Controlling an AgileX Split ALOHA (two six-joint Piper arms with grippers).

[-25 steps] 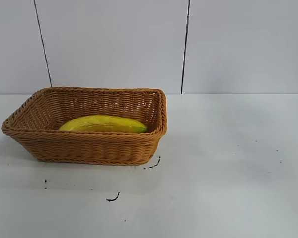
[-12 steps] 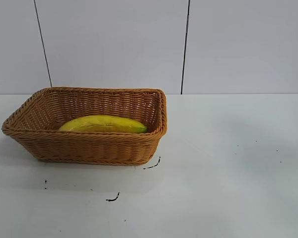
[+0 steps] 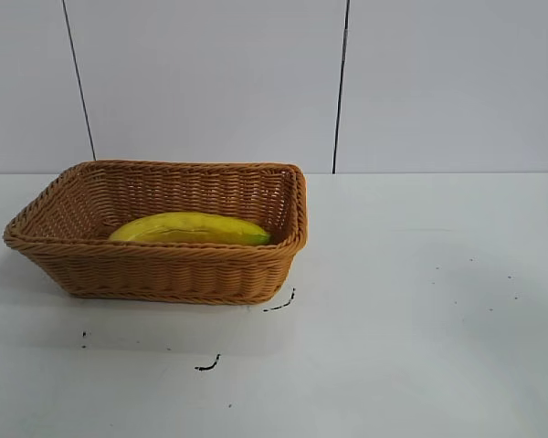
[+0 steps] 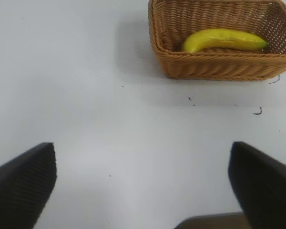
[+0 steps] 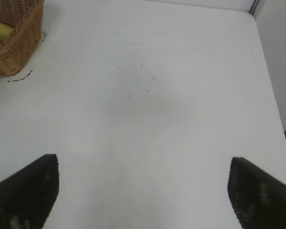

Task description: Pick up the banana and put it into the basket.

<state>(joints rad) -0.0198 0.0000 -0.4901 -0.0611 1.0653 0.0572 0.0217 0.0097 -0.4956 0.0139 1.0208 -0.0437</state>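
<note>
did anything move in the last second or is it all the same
Nothing visibly changed. The banana lies in the basket exactly as before, and neither has shifted on the table. Both tools, left and right, are open and empty, away from the basket.

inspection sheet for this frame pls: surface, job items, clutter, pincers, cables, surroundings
Surface: white table, a few small dark marks near the basket's front.
Job's things: banana lies inside the wicker basket, on the table's left side.
Clutter: nothing seen.
Pincers: left pincer open, empty, above bare table away from the basket; right pincer open, empty, above bare table right of the basket. Neither shows in the exterior view.
Cables: nothing seen.
Surroundings: pale wall panels with dark seams behind the table.
</note>
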